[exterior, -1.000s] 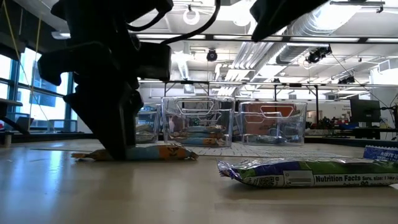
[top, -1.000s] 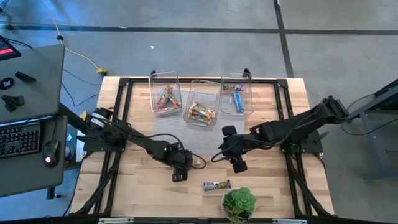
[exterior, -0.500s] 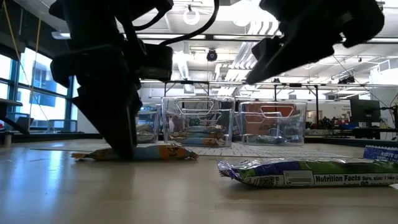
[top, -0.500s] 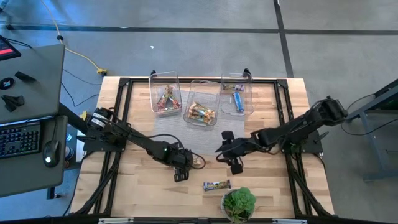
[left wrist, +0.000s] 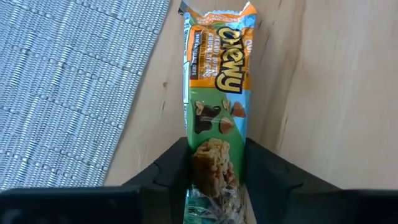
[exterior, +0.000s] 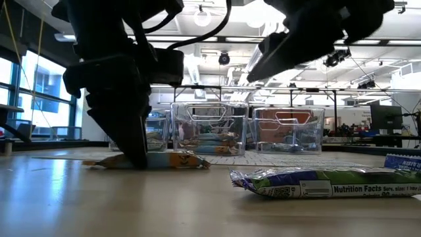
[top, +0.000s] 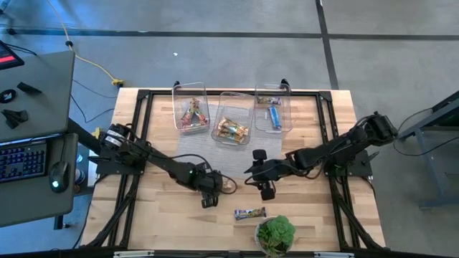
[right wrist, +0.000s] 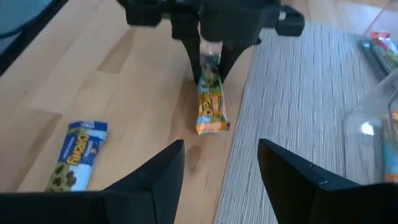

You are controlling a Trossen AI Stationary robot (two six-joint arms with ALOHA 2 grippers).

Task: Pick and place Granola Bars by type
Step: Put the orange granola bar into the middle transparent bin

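left gripper (left wrist: 214, 180) down on the light wooden table (top: 315, 208), fingers pinched across the middle of a slim foil-wrapped granola bar with an orange and green "chewy" wrapper (left wrist: 216, 93); bar flat on the wood, just beside the edge of the grey woven mat (left wrist: 62, 93). right gripper (right wrist: 221, 165) hovering above the table near the mat's front edge, fingers spread, nothing between them.

judged light, thin and a little crinkly: slick foil, soft filling, likely to bend or droop if lifted by the tip alone. better hold across the narrow width, closer to the middle than the crimped end; present grip near the middle, though some sag and slipping possible on the lift. not fragile, though a hard squeeze could crush the bar inside.

second bar, blue and green wrapper (top: 249, 213), flat on the table near the front, close to a small green potted plant (top: 275, 233).

three clear plastic bins in a row at the back of the table: left bin (top: 191, 107) with red-pink wrapped bars, middle bin (top: 233, 118) with gold-orange wrapped bars, right bin (top: 273, 107) with a blue bar and another at its far end. middle bin the likely match for the pinched bar.
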